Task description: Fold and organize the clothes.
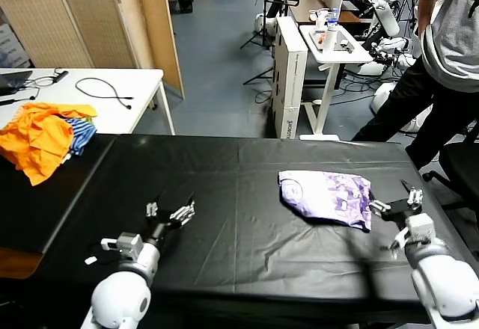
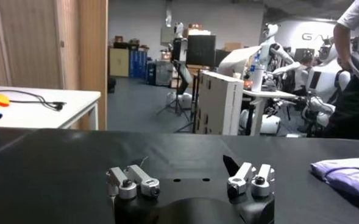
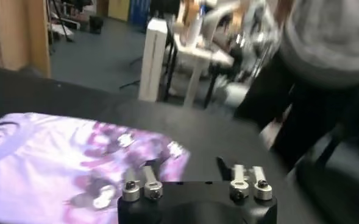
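- While both arms move low over the black table, the folded t-shirt lies on the robot's right half of it, print side up, a purple-and-white pattern on pale lavender.
- Right gripper is just beside the t-shirt's right edge, fingers spread wide, holding nothing; in the right wrist view its fingers stand apart with the t-shirt just ahead of them, apparently not touching it.
- Left gripper hovers over bare table on the left half, well apart from the t-shirt, fingers spread wide and empty; the left wrist view shows its fingers parted, with the t-shirt's edge far off to the side.
- Heap of orange and blue-striped clothes lies at the table's far left corner.
- White desk behind it carries a black cable.
- Person in a grey top and dark trousers stands beyond the table's far right corner.
- White box stands on the floor; small dark lettering runs down its side, too small to read.
- Pale letters on the far wall in the left wrist view are cut off by the person and cannot be read.
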You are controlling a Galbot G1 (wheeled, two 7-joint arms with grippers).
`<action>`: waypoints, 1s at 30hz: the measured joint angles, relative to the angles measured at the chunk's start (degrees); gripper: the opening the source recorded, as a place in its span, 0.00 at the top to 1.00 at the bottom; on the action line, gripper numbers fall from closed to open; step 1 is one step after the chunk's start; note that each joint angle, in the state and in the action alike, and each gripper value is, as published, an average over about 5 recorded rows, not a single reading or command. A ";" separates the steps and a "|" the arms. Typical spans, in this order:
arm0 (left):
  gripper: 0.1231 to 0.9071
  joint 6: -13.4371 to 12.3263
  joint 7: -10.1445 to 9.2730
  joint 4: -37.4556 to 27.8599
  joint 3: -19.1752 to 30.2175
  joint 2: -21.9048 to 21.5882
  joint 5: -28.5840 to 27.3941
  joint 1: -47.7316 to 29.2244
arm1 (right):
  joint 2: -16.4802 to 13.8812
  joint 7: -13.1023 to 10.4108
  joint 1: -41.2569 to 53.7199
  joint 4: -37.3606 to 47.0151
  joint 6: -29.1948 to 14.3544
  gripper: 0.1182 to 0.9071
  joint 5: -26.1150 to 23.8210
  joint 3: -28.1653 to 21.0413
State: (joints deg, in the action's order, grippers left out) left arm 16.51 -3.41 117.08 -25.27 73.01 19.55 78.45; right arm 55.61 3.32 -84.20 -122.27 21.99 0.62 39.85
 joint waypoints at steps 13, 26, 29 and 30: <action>0.00 0.06 -0.24 1.20 -1.05 0.03 -0.38 0.76 | -8.23 10.64 -4.08 -0.90 -17.36 0.00 -31.26 -10.17; 0.00 -0.23 -0.22 1.02 -1.01 0.14 -0.72 1.36 | -8.01 13.13 1.80 3.67 -22.56 0.00 -48.14 -12.76; 0.00 -0.28 -0.21 1.04 -0.97 0.20 -0.78 1.53 | -8.18 13.25 2.28 4.53 -22.62 0.00 -47.82 -13.41; 0.00 -0.30 -0.20 1.01 -0.96 0.22 -0.80 1.57 | -8.27 13.35 2.44 4.82 -22.65 0.00 -47.78 -13.61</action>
State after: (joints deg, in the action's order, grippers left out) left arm 16.21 -3.61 118.09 -26.23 73.22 18.75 80.02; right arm 47.35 16.67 -81.76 -117.45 -0.67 -47.17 26.24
